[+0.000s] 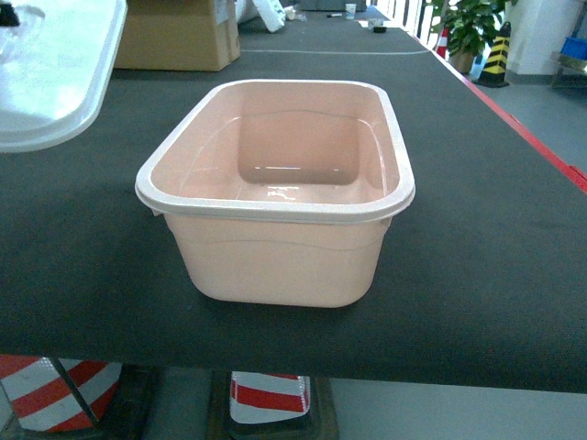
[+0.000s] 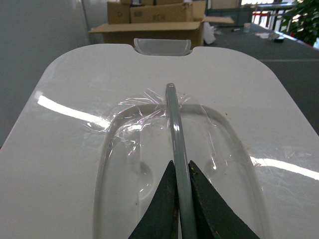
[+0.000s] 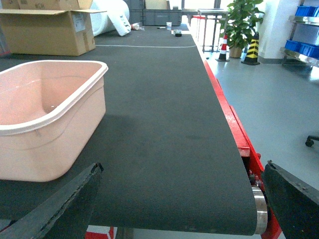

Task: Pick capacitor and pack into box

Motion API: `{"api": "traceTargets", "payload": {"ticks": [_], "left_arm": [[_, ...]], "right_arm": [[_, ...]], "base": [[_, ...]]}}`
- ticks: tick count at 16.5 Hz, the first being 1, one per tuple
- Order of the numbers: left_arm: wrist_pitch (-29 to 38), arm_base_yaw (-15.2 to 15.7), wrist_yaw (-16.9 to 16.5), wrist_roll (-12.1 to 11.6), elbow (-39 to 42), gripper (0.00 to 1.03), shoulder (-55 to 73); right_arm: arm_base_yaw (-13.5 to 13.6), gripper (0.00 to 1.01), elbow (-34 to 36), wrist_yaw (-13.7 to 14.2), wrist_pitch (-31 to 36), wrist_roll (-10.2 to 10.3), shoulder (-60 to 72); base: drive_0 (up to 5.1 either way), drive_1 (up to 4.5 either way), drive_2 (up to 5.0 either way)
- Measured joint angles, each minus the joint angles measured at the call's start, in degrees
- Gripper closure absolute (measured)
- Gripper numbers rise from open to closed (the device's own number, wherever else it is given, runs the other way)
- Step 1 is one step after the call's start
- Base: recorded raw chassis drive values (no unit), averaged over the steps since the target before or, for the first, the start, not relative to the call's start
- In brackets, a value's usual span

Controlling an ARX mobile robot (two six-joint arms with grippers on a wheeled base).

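The box (image 1: 275,197) stands open and upright on the dark table (image 1: 477,257), and its inside shows only the shiny peach bottom; I see no capacitor in it, and no capacitor anywhere in the three views. To the left of the box and a little behind it is the white lid (image 1: 55,73), apart from the box, held up in the air by the left gripper. The left gripper (image 2: 179,199) is at this lid, and its dark fingers (image 2: 162,209) are narrow, closed on the thin grey handle (image 2: 175,144) that stands up in the hollow of the lid, where some clear film is wrinkled. The right gripper (image 3: 184,204) waits to the right of the box, well apart from it, with its fingers (image 3: 65,204) wide and nothing between them. Behind the box, far on the table, stands a brown cardboard box (image 1: 179,35). I judge that the task is near its beginning: the box is uncovered and ready, but packing is not yet done. What is left is to find the capacitor, to pick it, and to place it in the box.
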State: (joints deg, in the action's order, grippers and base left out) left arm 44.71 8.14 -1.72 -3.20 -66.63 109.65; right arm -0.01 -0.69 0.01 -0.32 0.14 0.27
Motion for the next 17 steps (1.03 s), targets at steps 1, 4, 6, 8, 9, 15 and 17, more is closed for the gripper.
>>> {"api": "traceTargets", "payload": {"ticks": [1, 4, 6, 8, 9, 15, 17], "left_arm": [[0.4, -2.5, 1.3, 0.1, 1.2, 1.01, -2.0], [-0.6, -11.3, 6.6, 1.1, 2.9, 1.01, -5.7], [-2.4, -17.7, 10.5, 2.5, 2.8, 1.01, -6.6], [-5.0, -22.5, 13.6, 3.5, 2.4, 1.01, -6.5], [-6.1, -25.4, 15.6, 4.3, 1.7, 1.01, -5.9], [-8.4, -34.3, 20.9, 4.9, -3.4, 1.01, -0.7], [-9.9, -35.8, 21.7, 4.9, -5.0, 1.01, 1.3]], "right_arm": [[0.0, 0.03, 0.0, 0.0, 0.0, 0.0, 0.0], [0.0, 0.03, 0.0, 0.0, 0.0, 0.0, 0.0], [0.0, 0.03, 0.0, 0.0, 0.0, 0.0, 0.0], [0.0, 0.03, 0.0, 0.0, 0.0, 0.0, 0.0], [0.0, 0.03, 0.0, 0.0, 0.0, 0.0, 0.0], [0.0, 0.03, 0.0, 0.0, 0.0, 0.0, 0.0], [0.0, 0.03, 0.0, 0.0, 0.0, 0.0, 0.0]], "base": [[0.0, 0.0, 0.0], [0.0, 0.0, 0.0], [0.0, 0.0, 0.0], [0.0, 0.0, 0.0], [0.0, 0.0, 0.0], [0.0, 0.0, 0.0], [0.0, 0.0, 0.0]]}}
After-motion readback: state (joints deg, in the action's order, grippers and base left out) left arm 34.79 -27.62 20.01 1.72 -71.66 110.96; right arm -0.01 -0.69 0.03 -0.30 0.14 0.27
